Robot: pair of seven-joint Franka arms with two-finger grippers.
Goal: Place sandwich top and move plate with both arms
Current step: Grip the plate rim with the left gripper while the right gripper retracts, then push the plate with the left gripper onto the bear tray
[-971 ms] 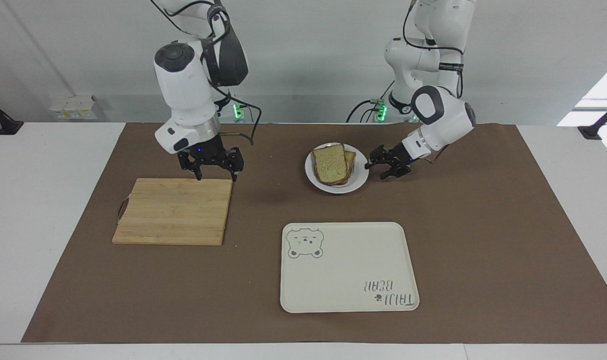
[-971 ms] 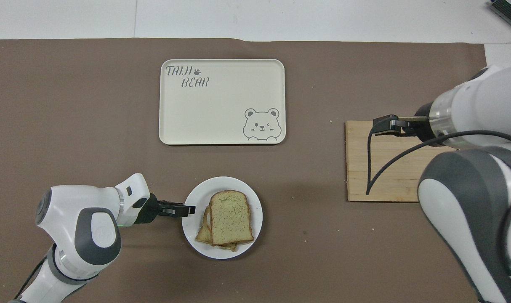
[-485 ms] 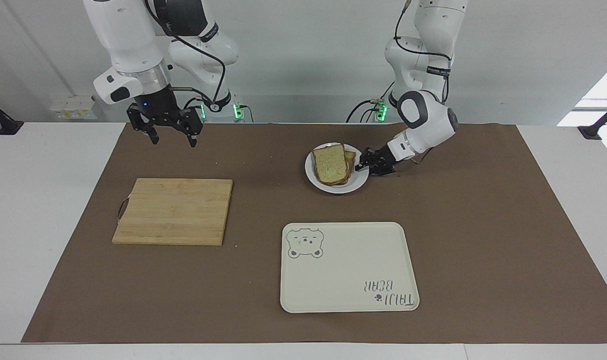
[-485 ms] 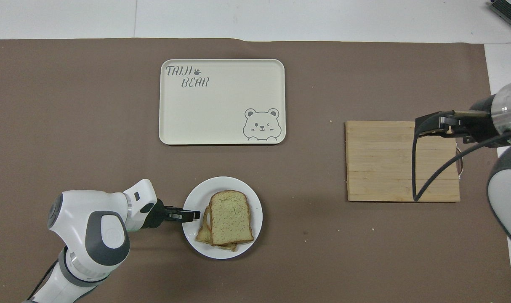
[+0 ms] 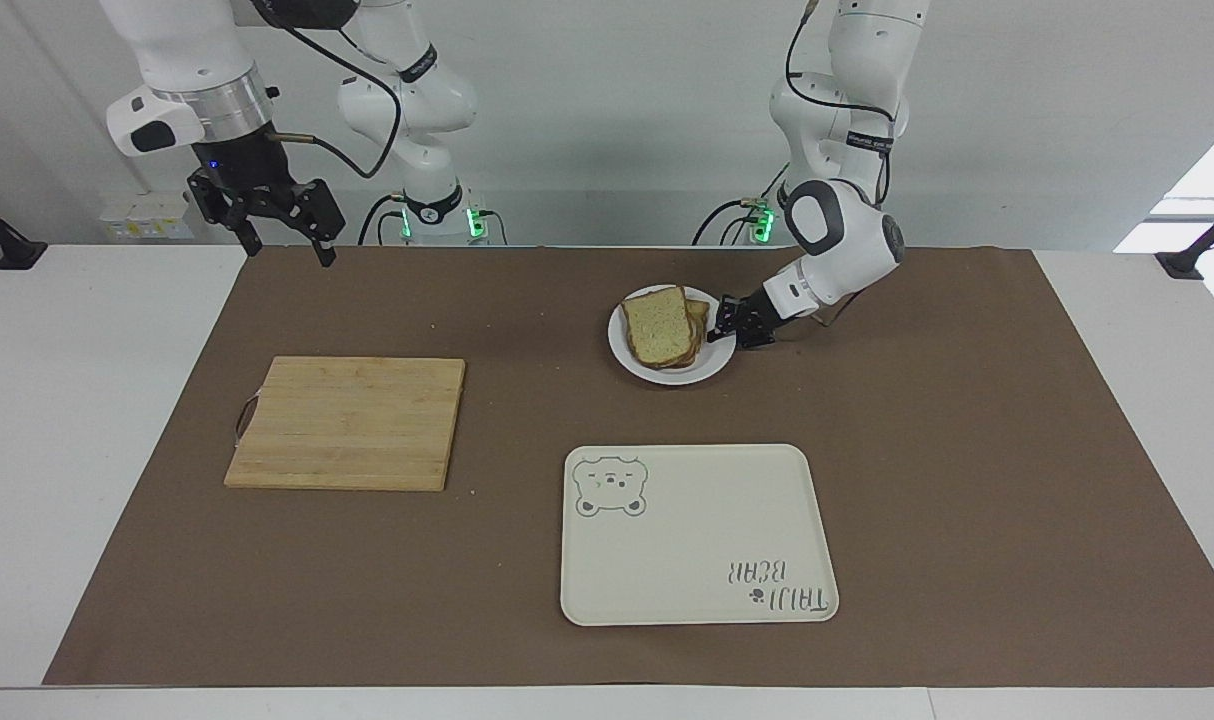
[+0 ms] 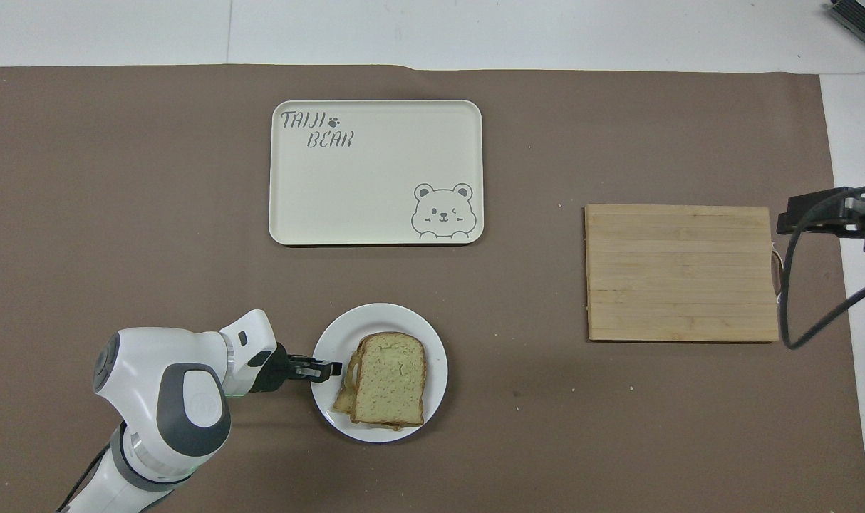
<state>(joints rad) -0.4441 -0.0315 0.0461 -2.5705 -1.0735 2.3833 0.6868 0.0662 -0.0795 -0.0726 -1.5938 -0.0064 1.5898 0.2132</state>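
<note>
Plate-moving step in hand, judging by the layout: sandwich top already lying on the lower slice, slightly askew, both on the small white plate, which sits on the brown mat nearer the robots than the bear tray and toward the left arm's end. Left gripper low at the plate's rim on the left arm's side, fingers pressed together, pinching the rim as far as the facing view shows. Right gripper raised near the mat's side edge at the right arm's end, by the handle end of the bamboo cutting board, fingers spread and holding nothing. To do well from here, probably: keep the pinch firm on the rim only, clear of the bread; lift little and keep the plate level so the loose slices do not slide; travel slowly toward the tray; bring the right gripper across to steady the free rim.
</note>
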